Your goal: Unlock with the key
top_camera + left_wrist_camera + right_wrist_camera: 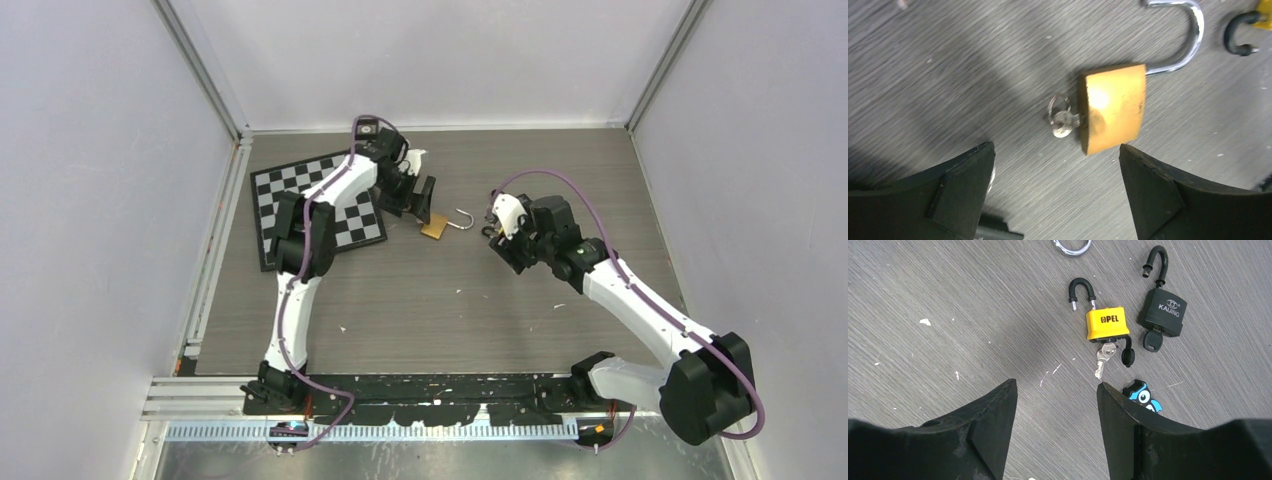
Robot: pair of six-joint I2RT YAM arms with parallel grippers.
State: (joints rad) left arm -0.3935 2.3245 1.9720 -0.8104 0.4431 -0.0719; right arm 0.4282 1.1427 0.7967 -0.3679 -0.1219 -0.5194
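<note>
Padlock, key inserted, lies just ahead of spread left tool.

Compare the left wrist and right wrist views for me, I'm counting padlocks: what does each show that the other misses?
Left wrist only: the brass padlock body with its key inserted. Right wrist only: the black padlock body and the owl tag. Both: the brass lock's open silver shackle, part of the yellow padlock, and the grey table.
</note>
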